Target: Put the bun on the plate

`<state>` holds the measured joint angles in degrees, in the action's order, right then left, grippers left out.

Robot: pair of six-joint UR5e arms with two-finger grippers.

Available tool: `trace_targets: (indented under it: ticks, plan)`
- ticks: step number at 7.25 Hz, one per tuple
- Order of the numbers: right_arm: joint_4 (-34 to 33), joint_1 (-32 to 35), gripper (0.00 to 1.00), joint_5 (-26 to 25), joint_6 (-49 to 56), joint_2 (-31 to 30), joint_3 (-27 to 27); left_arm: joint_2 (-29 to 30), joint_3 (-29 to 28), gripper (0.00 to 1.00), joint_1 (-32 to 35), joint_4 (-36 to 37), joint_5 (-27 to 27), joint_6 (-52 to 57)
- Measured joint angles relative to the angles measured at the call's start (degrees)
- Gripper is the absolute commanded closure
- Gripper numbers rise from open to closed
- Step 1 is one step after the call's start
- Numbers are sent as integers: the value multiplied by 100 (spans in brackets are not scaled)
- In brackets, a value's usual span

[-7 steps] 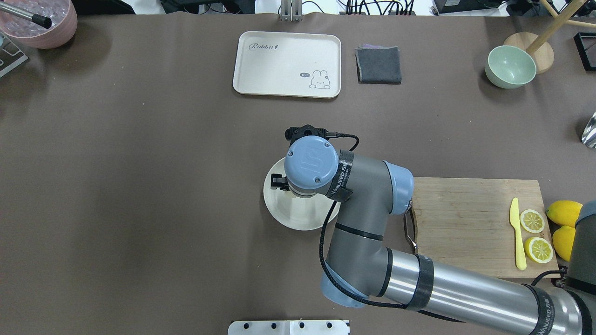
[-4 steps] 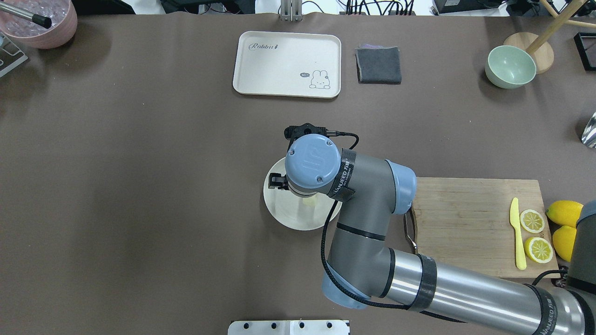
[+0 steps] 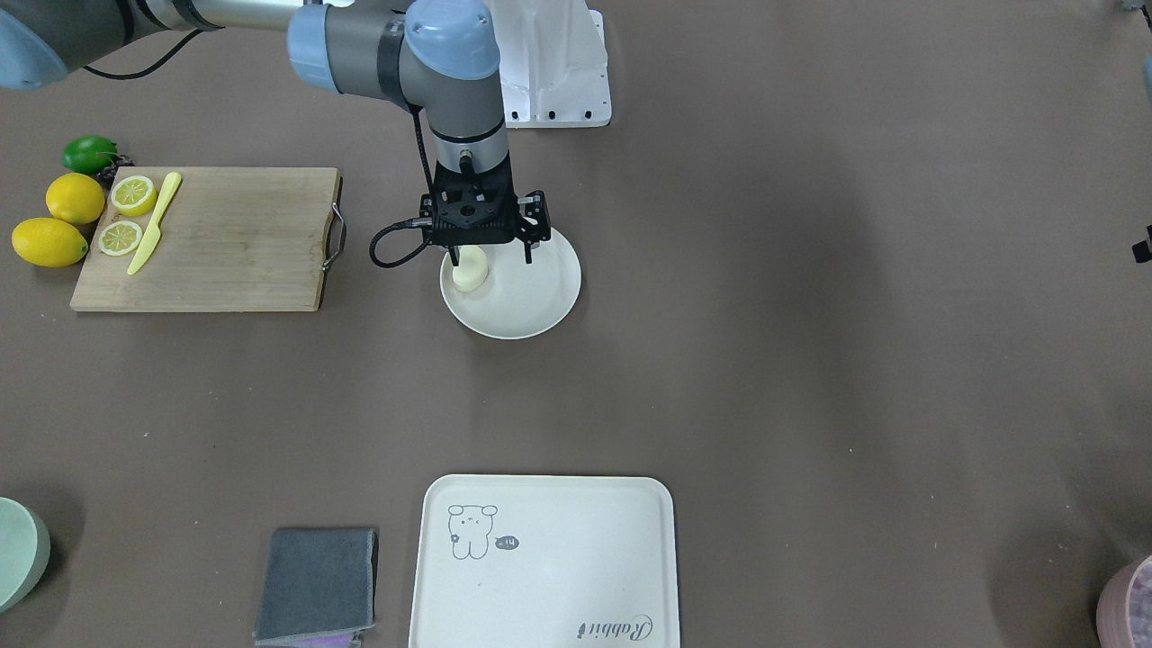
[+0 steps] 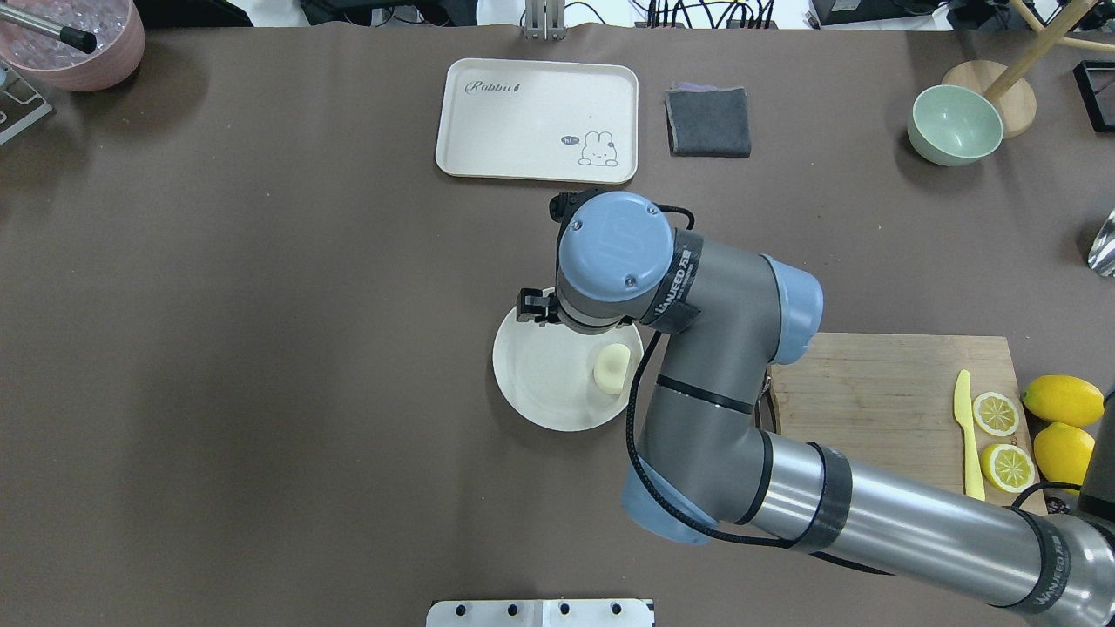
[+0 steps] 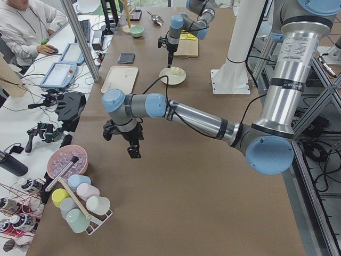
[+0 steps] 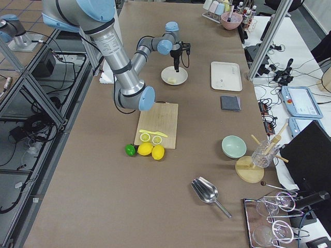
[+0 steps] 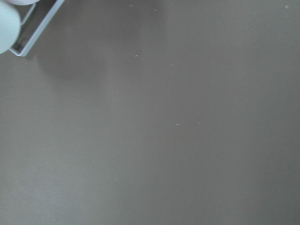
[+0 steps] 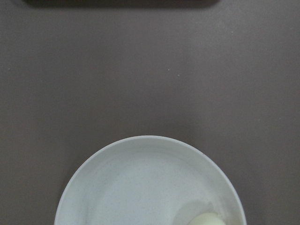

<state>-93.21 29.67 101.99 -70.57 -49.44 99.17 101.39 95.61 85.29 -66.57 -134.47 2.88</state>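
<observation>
The bun point(image 4: 611, 366) is a pale cream lump lying on the round off-white plate point(image 4: 540, 387), near the rim on the cutting-board side. My right gripper point(image 3: 490, 255) hangs open well above the plate with its fingers pointing down. Both fingers are well above the bun point(image 3: 470, 271), off toward the tray; nothing is between them. The right wrist view catches the plate's rim point(image 8: 150, 139) and the top of the bun point(image 8: 206, 219). My left gripper point(image 5: 131, 145) shows only in the exterior left view, far off over bare table; I cannot tell its state.
A wooden cutting board point(image 4: 871, 418) beside the plate carries a yellow knife point(image 4: 967, 444) and lemon halves point(image 4: 996, 414), with whole lemons point(image 4: 1061, 399) past it. At the back are a cream tray point(image 4: 536, 117), a grey cloth point(image 4: 708, 120), a green bowl point(image 4: 954, 124) and a pink bowl point(image 4: 74, 43).
My right wrist has lifted and shifted back toward the tray. The bun, hidden under it a second ago, now lies in plain sight on the plate.
</observation>
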Motion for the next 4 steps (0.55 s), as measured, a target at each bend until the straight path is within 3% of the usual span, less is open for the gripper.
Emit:
trace_targets:
  ticks: [2,4]
  plan:
    - [-60,593,0,520,600,-452,397,-382,-222,2,560,-93,43,879]
    - [-205,1359,0,1058,1472,-837,586,-888,-225,2,784,-648,64,1016]
